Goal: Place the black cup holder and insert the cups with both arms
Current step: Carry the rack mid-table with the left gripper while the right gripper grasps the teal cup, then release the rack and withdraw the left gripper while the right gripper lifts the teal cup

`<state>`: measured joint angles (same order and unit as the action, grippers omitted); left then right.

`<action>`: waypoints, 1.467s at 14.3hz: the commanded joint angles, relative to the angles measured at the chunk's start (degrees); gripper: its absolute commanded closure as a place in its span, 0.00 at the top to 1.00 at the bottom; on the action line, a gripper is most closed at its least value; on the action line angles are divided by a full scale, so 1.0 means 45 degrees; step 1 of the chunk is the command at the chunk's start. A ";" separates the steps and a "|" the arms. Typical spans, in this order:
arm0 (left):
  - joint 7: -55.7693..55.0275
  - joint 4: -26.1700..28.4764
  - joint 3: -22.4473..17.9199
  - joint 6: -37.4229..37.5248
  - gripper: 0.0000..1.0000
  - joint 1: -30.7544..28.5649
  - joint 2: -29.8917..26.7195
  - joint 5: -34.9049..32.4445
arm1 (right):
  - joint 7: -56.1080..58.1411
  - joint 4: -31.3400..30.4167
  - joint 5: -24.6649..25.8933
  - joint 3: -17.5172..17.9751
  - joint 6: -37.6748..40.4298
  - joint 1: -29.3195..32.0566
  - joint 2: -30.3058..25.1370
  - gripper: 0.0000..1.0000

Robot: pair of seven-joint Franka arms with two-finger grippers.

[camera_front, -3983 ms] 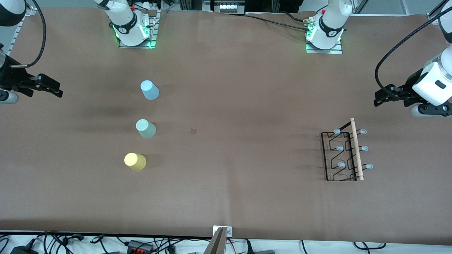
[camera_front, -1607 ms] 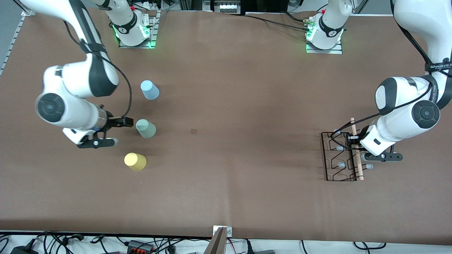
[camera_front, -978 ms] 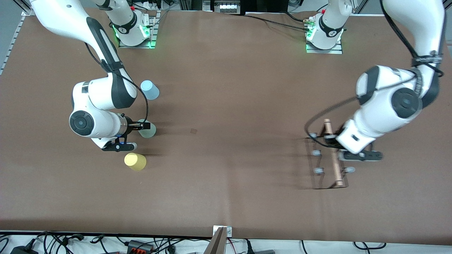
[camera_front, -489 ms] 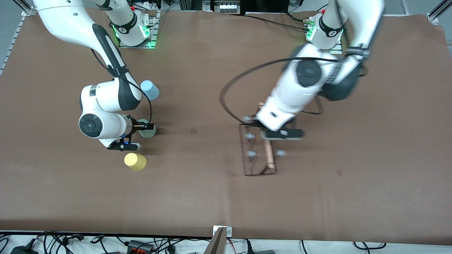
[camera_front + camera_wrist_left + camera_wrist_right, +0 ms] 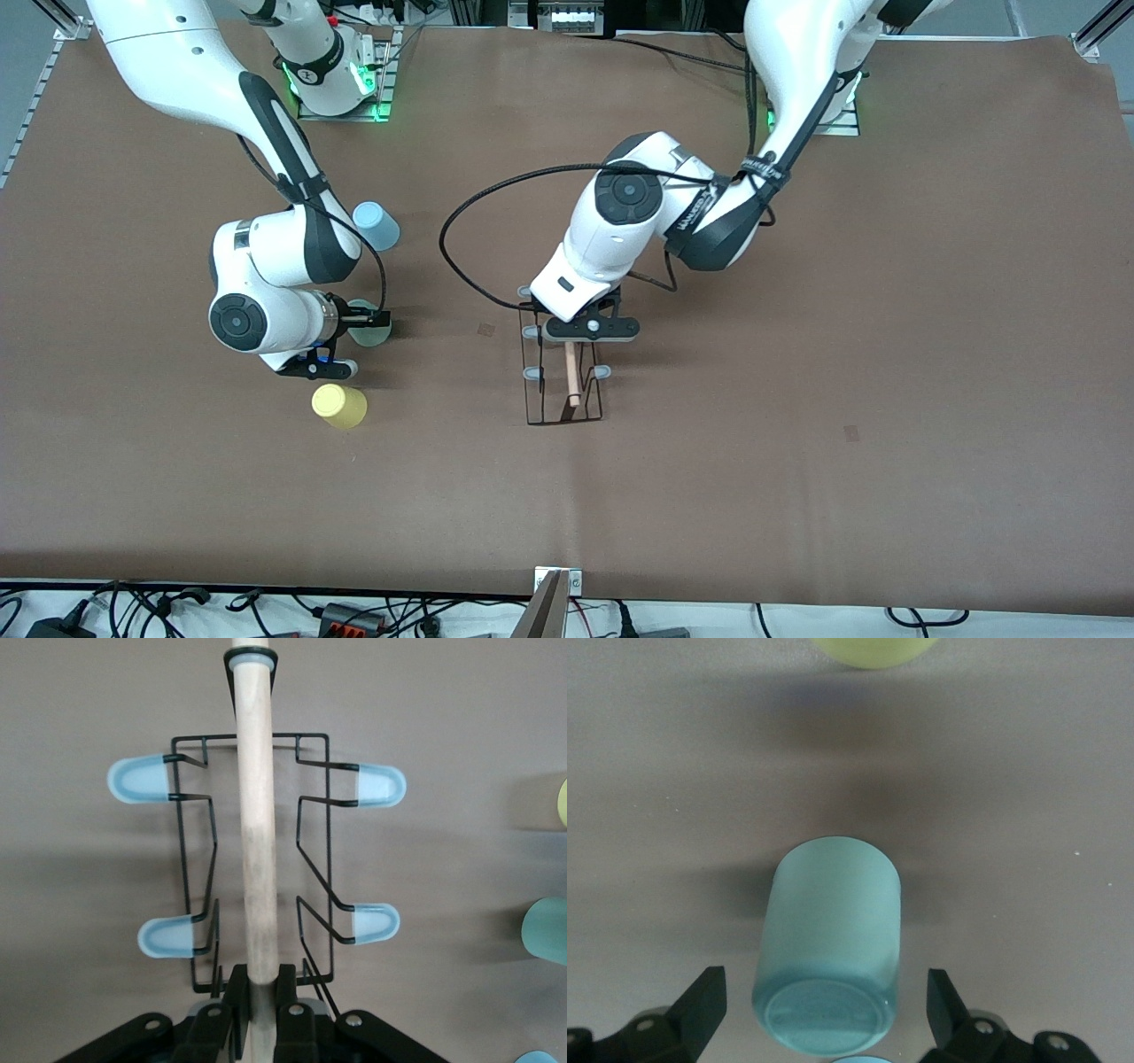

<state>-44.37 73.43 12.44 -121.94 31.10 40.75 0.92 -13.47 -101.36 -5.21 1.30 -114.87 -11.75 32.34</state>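
Observation:
My left gripper point(image 5: 580, 333) is shut on the pale wooden rod point(image 5: 257, 842) of the black cup holder point(image 5: 562, 390) and holds it level over the middle of the table. I cannot tell whether its base touches the table. Blue-capped pegs point(image 5: 140, 781) stick out on both sides of the rod. My right gripper point(image 5: 359, 338) is open, low at the table, with one finger on each side of the mint green cup point(image 5: 830, 930), which stands upside down. The light blue cup point(image 5: 376, 226) stands farther from the front camera, and the yellow cup point(image 5: 339, 406) nearer.
The brown table point(image 5: 797, 372) has small dark marks point(image 5: 485, 329) beside the holder and another toward the left arm's end point(image 5: 851, 432). A metal bracket point(image 5: 558, 585) and cables lie along the front edge. The arm bases point(image 5: 337, 80) stand along the back edge.
My left arm has carried the cup holder from the left arm's end to the middle of the table. My right gripper has come down round the mint green cup and barely moves now.

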 commanded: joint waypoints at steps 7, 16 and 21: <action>-0.0394 -0.0635 -0.0265 0.0082 0.58 0.0180 0.0010 0.0089 | -0.0113 -0.0014 -0.0210 -0.0056 -0.0002 -0.0103 0.0039 0.50; 0.3622 -0.0654 -0.0285 0.4982 1.00 -0.4696 -0.3564 0.0030 | -0.1006 0.4102 -0.1357 -0.0056 0.3571 -0.0550 -0.0098 0.28; 0.7764 -0.0654 -0.0225 0.6237 1.00 -0.8175 -0.4366 0.0050 | -0.3038 0.5002 -0.2300 -0.0056 0.3592 -0.2247 -0.0098 0.29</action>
<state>-15.51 69.01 10.59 -95.21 -1.70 23.51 0.88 -23.47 -81.40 -14.69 1.50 -99.49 -18.51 31.24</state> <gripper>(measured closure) 0.000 0.348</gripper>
